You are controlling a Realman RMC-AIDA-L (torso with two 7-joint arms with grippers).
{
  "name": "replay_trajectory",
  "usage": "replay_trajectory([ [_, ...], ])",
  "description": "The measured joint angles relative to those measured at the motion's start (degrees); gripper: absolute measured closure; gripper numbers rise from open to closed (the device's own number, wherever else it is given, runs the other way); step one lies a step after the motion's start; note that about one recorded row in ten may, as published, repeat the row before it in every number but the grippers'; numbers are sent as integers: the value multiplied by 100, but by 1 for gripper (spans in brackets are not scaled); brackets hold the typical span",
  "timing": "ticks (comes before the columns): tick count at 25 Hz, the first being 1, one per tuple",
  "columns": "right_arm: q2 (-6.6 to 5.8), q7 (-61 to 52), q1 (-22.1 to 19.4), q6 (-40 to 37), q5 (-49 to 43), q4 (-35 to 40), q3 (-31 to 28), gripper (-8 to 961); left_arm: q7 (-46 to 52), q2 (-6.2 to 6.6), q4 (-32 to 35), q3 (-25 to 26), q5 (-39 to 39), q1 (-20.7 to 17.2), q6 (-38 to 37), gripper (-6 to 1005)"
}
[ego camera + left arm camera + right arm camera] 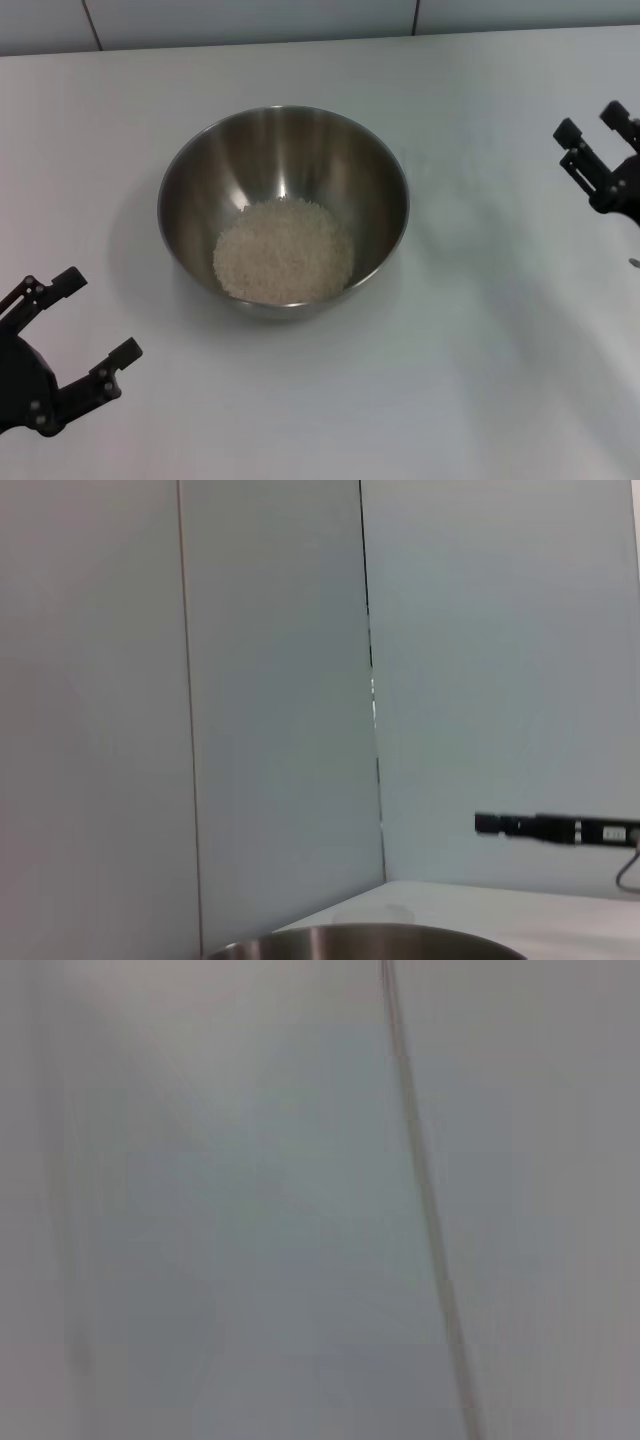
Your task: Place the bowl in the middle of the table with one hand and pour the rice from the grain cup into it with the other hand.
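The steel bowl [283, 210] stands near the middle of the white table [480, 380], and a pale mound of rice [284, 251] lies in its bottom. My left gripper [98, 318] hangs open at the near left, clear of the bowl, with nothing between its fingers. At the far right edge my right gripper [592, 126] is open and empty too, well away from the bowl. The grain cup is out of view. In the left wrist view only the bowl's rim [370, 942] shows, with the right gripper [550, 828] far beyond it.
Grey wall panels [250, 20] run behind the table's far edge. The right wrist view shows only a wall panel seam [425, 1200].
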State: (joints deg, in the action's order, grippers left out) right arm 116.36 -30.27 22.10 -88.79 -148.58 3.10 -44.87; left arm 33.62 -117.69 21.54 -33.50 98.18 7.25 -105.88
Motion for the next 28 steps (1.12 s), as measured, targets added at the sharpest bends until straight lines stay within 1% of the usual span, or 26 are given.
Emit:
replay_trajectory([
  [1,0,0,0,0,0,0,0,302,0,0,0,0,0,0,0,128],
  [2,-115,-411,170,-262,-13,265,394,302,9,9,0,0,0,3,6,128],
  [3,-115,-411,170,-262,-13,265,394,303,9,9,0,0,0,3,6,128],
  [4,-169,-600,274,-385,-13,398,637,303,19,22,0,0,0,17,9,128],
  [5,-169,-600,274,-385,-13,398,637,303,19,22,0,0,0,17,9,128],
  [6,-266,-850,479,-585,-12,627,1214,303,29,31,0,1,0,34,9,128],
  [7,-266,-850,479,-585,-12,627,1214,303,29,31,0,1,0,34,9,128],
  [10,-343,-1075,709,-795,6,861,1951,302,66,34,6,1,0,46,9,128],
  [11,-373,-1194,825,-851,10,965,2310,302,79,34,20,2,0,48,9,128],
  [12,-373,-1194,825,-851,10,965,2310,302,93,35,37,2,-1,49,9,128],
  [13,-387,-1256,884,-869,12,1019,2493,302,100,35,49,2,0,49,9,128],
  [14,-410,-1411,1016,-919,12,1127,2877,302,122,36,62,2,0,49,8,128],
  [15,-410,-1411,1016,-919,12,1127,2877,302,122,36,62,2,0,49,8,128],
  [16,-432,-1482,1101,-969,14,1186,3087,302,176,37,78,-4,0,64,8,128],
  [17,-432,-1482,1101,-969,14,1186,3087,302,176,37,78,-4,0,64,8,128],
  [21,-452,-1503,1267,-1028,22,1242,3532,303,351,45,194,-21,50,100,9,128],
  [23,-451,-1485,1290,-1035,22,1256,3620,303,377,45,214,-22,72,110,9,128],
  [24,-447,-1472,1306,-1040,22,1271,3687,303,394,45,224,-23,84,118,9,128],
  [25,-429,-1461,1340,-1049,22,1304,3879,303,405,45,227,-24,94,127,9,128],
  [28,-420,-1459,1367,-1056,22,1310,3995,303,407,45,228,-25,121,151,14,128],
])
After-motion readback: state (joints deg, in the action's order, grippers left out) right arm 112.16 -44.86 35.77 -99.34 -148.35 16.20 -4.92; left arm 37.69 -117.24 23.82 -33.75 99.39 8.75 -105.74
